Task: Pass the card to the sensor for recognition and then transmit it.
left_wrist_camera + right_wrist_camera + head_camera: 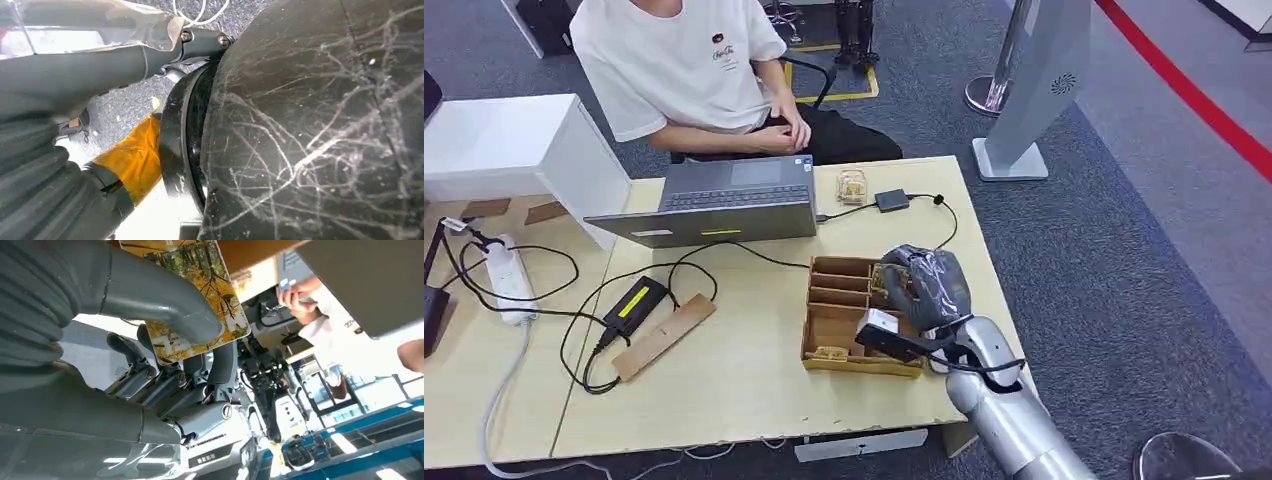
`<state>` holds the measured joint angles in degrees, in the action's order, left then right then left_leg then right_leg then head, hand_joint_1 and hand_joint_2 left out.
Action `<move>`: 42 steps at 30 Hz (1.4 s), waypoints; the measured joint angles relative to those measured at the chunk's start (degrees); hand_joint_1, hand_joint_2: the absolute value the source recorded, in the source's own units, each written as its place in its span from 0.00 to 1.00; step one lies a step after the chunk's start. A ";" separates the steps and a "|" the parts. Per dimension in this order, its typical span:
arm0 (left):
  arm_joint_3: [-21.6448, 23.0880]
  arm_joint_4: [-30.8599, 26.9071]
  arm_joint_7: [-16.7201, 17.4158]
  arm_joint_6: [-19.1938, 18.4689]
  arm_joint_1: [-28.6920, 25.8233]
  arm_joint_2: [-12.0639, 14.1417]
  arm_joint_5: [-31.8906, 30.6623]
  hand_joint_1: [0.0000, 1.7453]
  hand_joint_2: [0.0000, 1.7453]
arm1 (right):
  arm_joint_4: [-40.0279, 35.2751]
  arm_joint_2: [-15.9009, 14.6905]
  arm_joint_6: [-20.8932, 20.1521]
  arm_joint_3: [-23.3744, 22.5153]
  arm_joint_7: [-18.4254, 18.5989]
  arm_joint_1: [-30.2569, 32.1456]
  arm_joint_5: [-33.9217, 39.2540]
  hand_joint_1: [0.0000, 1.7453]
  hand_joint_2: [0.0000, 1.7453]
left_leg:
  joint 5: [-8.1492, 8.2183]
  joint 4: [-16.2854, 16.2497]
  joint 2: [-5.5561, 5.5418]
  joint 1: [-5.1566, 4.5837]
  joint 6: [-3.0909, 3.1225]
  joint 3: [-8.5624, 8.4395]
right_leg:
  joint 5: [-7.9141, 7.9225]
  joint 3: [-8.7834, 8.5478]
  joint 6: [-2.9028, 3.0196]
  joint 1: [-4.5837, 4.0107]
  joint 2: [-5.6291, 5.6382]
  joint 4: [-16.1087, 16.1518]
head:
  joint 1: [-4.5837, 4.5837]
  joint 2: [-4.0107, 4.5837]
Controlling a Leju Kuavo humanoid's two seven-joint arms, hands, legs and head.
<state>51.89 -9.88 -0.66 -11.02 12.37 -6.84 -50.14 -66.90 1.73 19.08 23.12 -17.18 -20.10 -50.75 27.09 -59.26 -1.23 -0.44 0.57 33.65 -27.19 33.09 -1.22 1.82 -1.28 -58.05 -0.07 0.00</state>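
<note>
My right hand (927,283) reaches over the far right side of a compartmented cardboard box (836,325) on the table. In the right wrist view its thumb (165,295) presses a card (216,284) printed with yellow autumn trees against the fingers (220,365), so the card is pinched. A small black sensor (891,200) on a cable lies beyond the box, near the laptop. Another card (829,352) lies in the box's near compartment. My left hand (60,80) hangs beside my dark body; its fingers are partly hidden.
A person sits behind the table at an open laptop (724,205). A small stack of cards (852,186) lies beside the sensor. A power brick (632,304), a wooden strip (664,336), a power strip (509,277) and cables lie to the left.
</note>
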 joint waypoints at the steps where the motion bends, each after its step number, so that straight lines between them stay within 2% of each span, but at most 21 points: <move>1: 0.00 0.00 0.00 -0.15 0.05 0.00 -0.13 0.00 1.00 | 0.00 0.00 -0.79 0.07 0.07 -0.55 0.13 0.92 1.00 | 0.00 0.00 0.01 0.00 0.00 0.01 | 0.01 0.01 0.00 0.00 0.01 0.00 | 0.00 0.00; 8: 0.00 0.00 -0.02 -1.33 0.34 -0.11 -0.96 0.00 1.00 | 0.70 0.17 -9.35 0.68 1.81 -8.60 3.60 0.92 1.00 | -0.03 -0.01 0.10 0.00 0.00 0.02 | 0.08 0.04 0.04 0.00 0.08 -0.02 | 0.00 0.00; 12: -0.02 0.00 -0.02 -1.92 0.50 -0.22 -1.68 0.00 1.00 | 1.83 1.02 -11.19 1.55 2.70 -12.74 4.83 0.92 1.00 | -0.04 -0.01 0.12 0.01 0.00 0.02 | 0.09 0.04 0.06 -0.01 0.09 -0.03 | 0.00 0.00; 15: -0.02 0.00 -0.04 -2.69 0.76 -0.39 -2.73 0.00 1.00 | 4.24 2.23 -10.75 2.58 5.01 -16.88 3.23 0.92 1.00 | -0.04 0.00 0.12 0.01 -0.01 0.03 | 0.10 0.06 0.07 -0.01 0.10 -0.05 | 0.00 0.00; 25: -0.02 0.00 -1.92 -5.72 1.90 -0.61 -5.44 0.00 1.00 | 21.56 8.46 -5.20 6.88 13.66 -31.70 -6.88 0.92 1.00 | -0.07 -0.01 0.19 0.04 -0.04 0.04 | 0.12 0.11 0.10 -0.03 0.19 -0.07 | 0.02 -0.02; 33: -0.02 0.00 -2.12 -6.47 2.16 -0.63 -5.88 0.00 1.00 | 32.01 11.43 -2.99 7.78 15.41 -37.31 -9.22 0.92 1.00 | -0.06 -0.01 0.19 0.03 -0.03 0.04 | 0.11 0.11 0.10 -0.02 0.19 -0.05 | 0.00 0.00; 34: 0.00 0.00 -2.12 -6.49 2.16 -0.63 -5.88 0.00 1.00 | 32.79 11.65 -2.82 7.78 15.37 -37.65 -9.22 0.00 1.00 | -0.06 -0.01 0.18 0.03 -0.03 0.04 | 0.11 0.11 0.10 -0.02 0.18 -0.05 | 0.00 0.00; 42: 0.00 0.00 -2.10 -6.97 2.23 -0.66 -5.77 0.00 1.00 | 35.52 12.55 -2.29 7.80 14.36 -38.14 -9.05 0.00 1.00 | -0.06 -0.01 0.19 0.03 -0.03 0.04 | 0.11 0.12 0.10 -0.03 0.19 -0.05 | 0.02 0.00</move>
<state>51.89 -9.88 -2.75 -17.99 14.60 -7.50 -55.91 -31.39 14.27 16.78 30.93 -2.82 -58.24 -59.80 27.03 -59.27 -1.04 -0.41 0.54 33.69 -27.08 33.21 -1.12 1.80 -1.09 -58.10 -0.04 0.00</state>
